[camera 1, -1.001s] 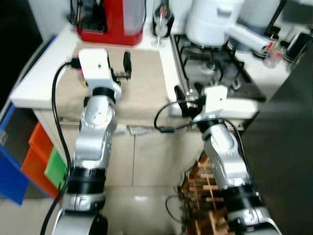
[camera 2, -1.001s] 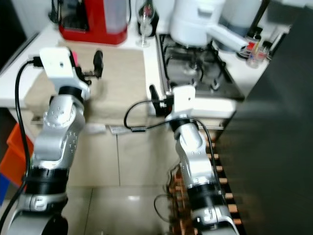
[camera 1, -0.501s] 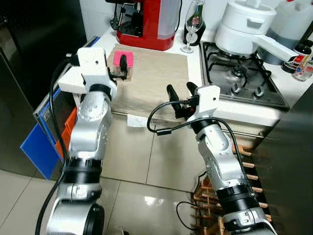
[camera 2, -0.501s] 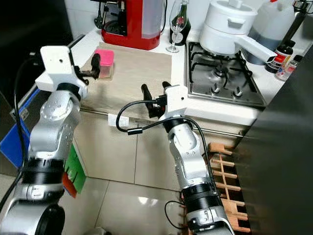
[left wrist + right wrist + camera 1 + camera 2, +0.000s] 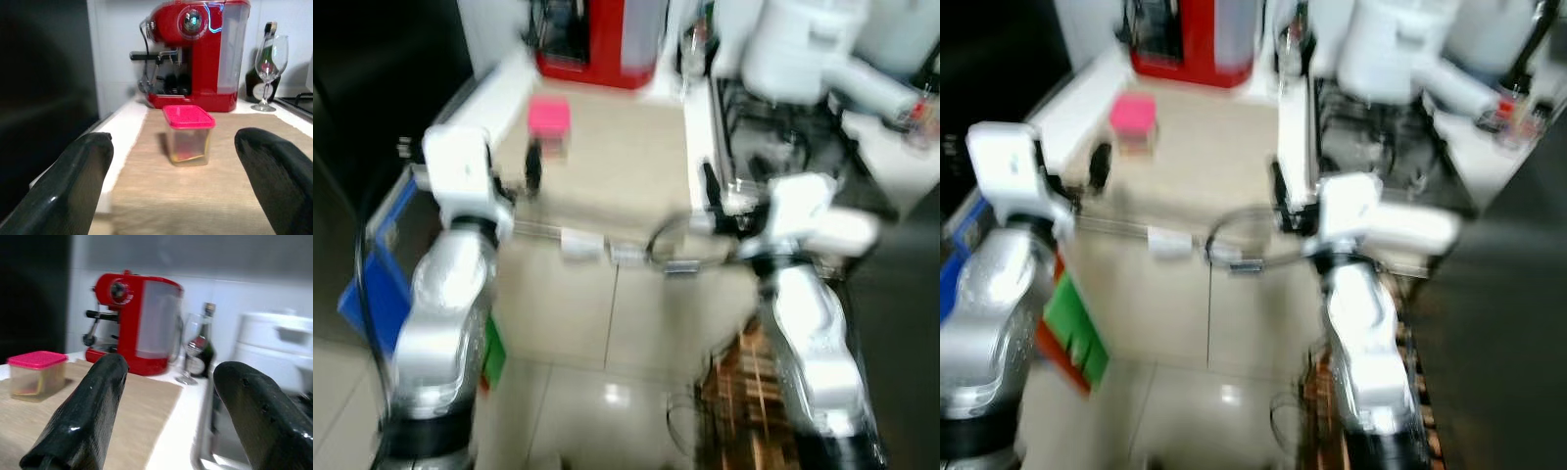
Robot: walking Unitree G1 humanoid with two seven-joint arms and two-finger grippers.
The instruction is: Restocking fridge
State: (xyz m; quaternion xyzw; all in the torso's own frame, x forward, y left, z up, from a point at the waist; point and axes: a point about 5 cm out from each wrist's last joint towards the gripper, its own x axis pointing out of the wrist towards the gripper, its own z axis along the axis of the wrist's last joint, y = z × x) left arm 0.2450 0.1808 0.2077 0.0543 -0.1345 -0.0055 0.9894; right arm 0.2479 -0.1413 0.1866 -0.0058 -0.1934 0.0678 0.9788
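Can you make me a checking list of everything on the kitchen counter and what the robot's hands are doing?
Surface: white counter with a beige mat laid on it.
Job's things: small clear container with a pink lid, upright on the mat, something inside too unclear to name.
Clutter: red coffee machine, wine glass, dark bottle, white pot on the stove.
Grippers: left gripper open, aimed at the container, apart from it; right gripper open, holding nothing.
Cables: black cable looping by the right arm.
Surroundings: tiled floor, blue and green things low beside the counter.
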